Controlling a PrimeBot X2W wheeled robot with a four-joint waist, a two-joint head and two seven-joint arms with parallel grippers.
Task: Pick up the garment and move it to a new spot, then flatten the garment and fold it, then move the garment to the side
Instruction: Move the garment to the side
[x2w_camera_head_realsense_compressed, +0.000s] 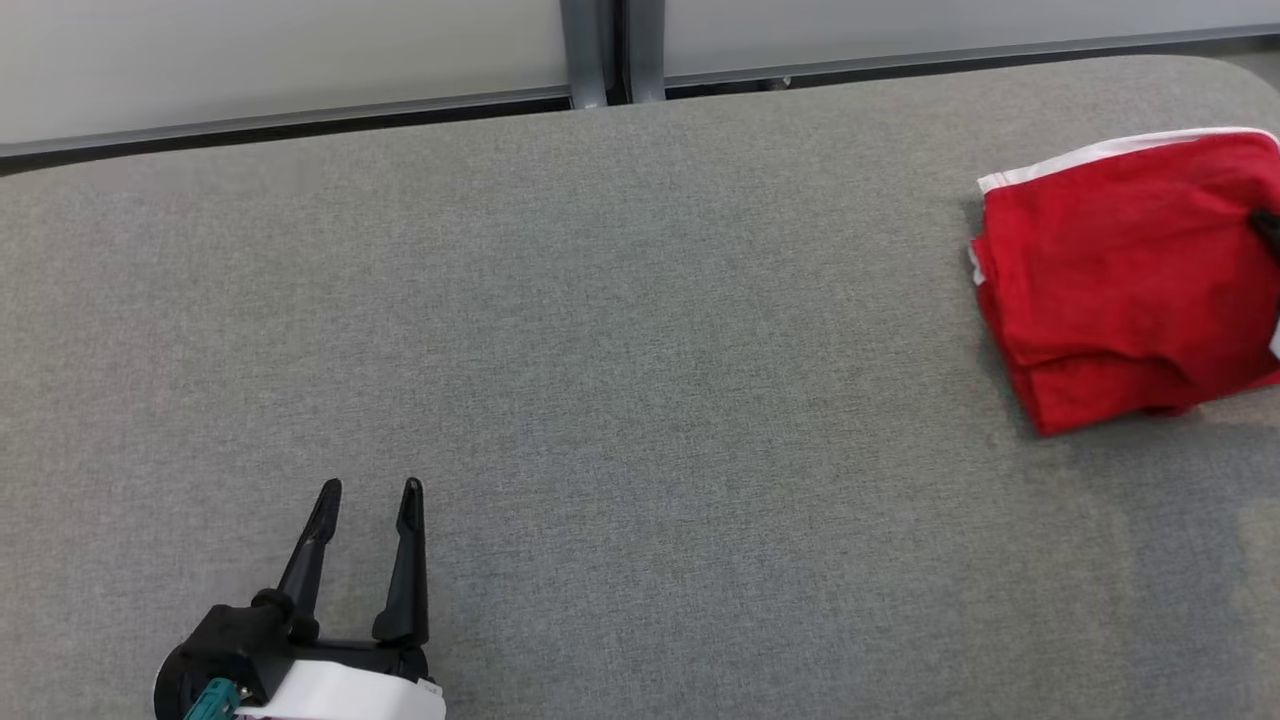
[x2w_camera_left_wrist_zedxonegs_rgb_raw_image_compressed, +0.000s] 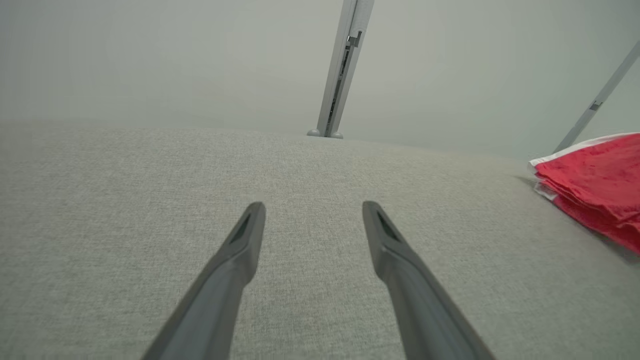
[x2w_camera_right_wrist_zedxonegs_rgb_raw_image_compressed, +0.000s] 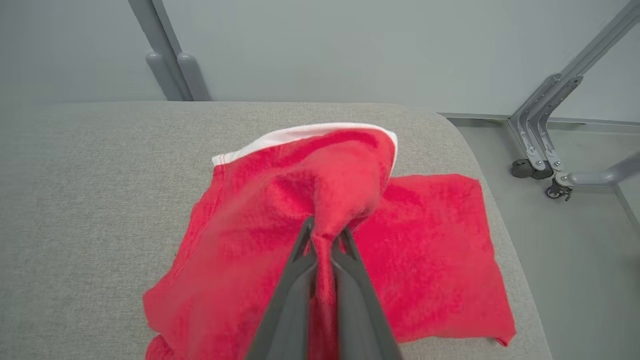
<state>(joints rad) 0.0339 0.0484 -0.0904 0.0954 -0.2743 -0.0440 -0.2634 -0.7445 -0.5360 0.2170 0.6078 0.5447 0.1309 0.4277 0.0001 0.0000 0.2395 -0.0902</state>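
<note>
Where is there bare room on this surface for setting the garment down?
Bare surface runs from the left gripper across to the garment and up to the far edge. Crowded at the right end, where the right gripper pinches the garment.

the garment (x2w_camera_head_realsense_compressed: 1120, 280) lies on the table (x2w_camera_head_realsense_compressed: 640, 400), near the table's right end and close to its far edge. a raised fold of the garment sits pinched between the fingers of the right gripper (x2w_camera_right_wrist_zedxonegs_rgb_raw_image_compressed: 326, 229), and the rest of the garment lies spread on the table to either side of those fingers. the left gripper (x2w_camera_head_realsense_compressed: 371, 487) hangs over the table well to the left of the garment and nearer the robot, with bare table between its parted fingers. behind the garment and to its left, a post (x2w_camera_head_realsense_compressed: 610, 50) stands just past the table's far edge, between the wall panels (x2w_camera_head_realsense_compressed: 280, 50). to the right of the garment, beyond the table's end, frame legs (x2w_camera_right_wrist_zedxonegs_rgb_raw_image_compressed: 540, 135) stand on the floor (x2w_camera_right_wrist_zedxonegs_rgb_raw_image_compressed: 575, 260).
</note>
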